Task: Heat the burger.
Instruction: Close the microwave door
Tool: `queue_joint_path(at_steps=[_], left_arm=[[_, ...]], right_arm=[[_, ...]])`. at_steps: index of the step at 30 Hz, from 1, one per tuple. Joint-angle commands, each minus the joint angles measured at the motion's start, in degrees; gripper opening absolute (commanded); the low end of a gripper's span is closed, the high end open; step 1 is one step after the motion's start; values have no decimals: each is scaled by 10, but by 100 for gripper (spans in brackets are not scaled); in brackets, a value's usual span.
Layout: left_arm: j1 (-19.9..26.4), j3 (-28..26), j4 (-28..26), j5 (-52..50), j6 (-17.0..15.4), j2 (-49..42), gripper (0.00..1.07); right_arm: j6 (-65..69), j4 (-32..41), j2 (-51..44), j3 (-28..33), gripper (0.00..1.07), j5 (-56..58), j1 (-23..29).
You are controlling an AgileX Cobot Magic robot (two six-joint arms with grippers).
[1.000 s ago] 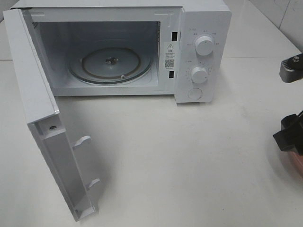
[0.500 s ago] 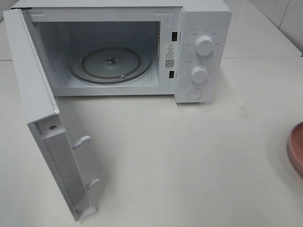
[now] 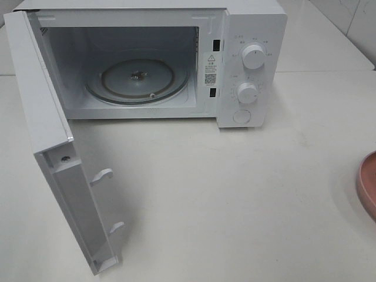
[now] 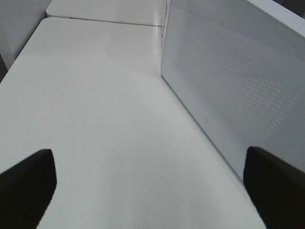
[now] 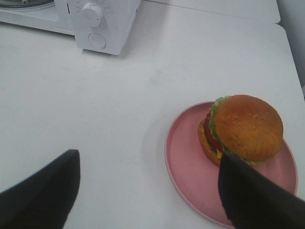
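Drawing up and away from the burger (image 5: 240, 129), the right tool (image 5: 147, 191) is spread wide, empty. Burger sits on pink plate (image 5: 183, 162) at the table's 3 o'clock edge; microwave (image 3: 252, 35) door open. Next: stay clear of the burger. Left tool (image 4: 152, 186) released, idle.

Microwave (image 3: 247, 35) at back of surface (image 3: 235, 194), door (image 3: 53, 147) swung open to its left, turntable (image 3: 138, 79) inside, knobs (image 3: 254, 57) on its right panel. Plate (image 5: 190, 167) near surface's right edge, burger (image 5: 243, 129) on it, well apart from microwave.
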Motion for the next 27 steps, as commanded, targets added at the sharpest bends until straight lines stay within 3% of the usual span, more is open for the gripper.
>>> queue_joint_path(at_steps=[1,16,27], left_arm=[[1,2,0,-1,0,-10,100],[1,2,0,-1,0,-10,100],[1,2,0,-1,0,-10,100]], right_arm=[[-2,5,-34,14,76,3,-16],[-2,13,-155,29,76,40,-40],[-3,13,-154,29,76,40,-40]])
